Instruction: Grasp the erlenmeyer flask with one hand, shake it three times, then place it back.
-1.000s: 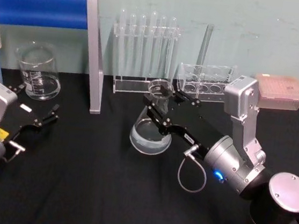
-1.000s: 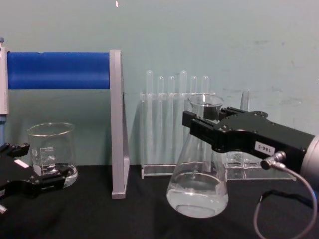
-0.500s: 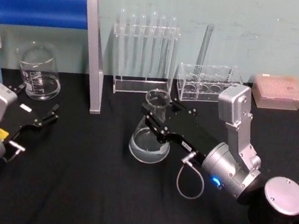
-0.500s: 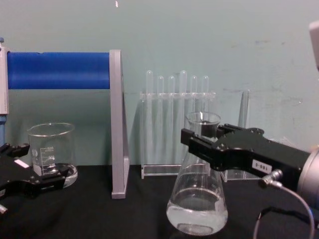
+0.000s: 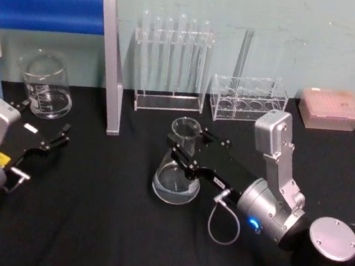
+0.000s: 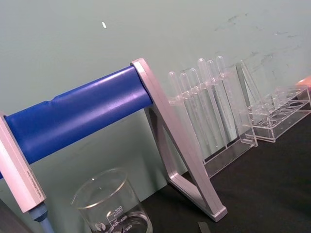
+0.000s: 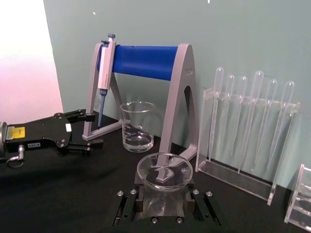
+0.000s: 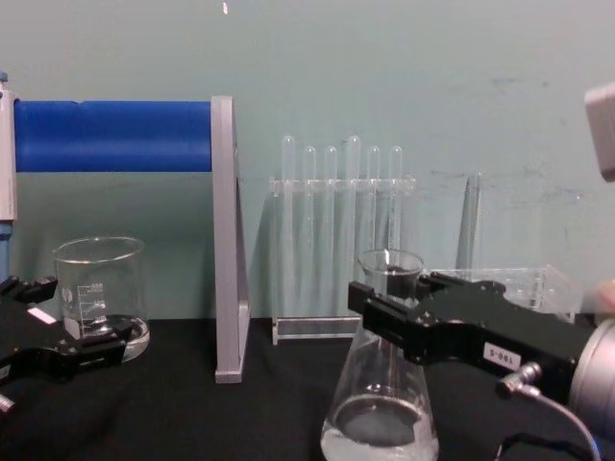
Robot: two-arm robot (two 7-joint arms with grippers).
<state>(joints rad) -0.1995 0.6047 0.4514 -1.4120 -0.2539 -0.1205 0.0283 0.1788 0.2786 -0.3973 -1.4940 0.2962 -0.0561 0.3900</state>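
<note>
Head view: your right hand grips the flask by its neck, low at the middle of the table; your left hand sits open, far left. Chest view: liquid pools in its wide base. Glass, likely slippery and breakable; hold the neck.

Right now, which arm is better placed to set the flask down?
Right. The right gripper is shut on the flask at its neck; the left gripper lies open beside the beaker, well away from it.

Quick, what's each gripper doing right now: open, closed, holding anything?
Left gripper: open, empty, near the beaker.
Right gripper: closed on the neck of the flask.
</note>
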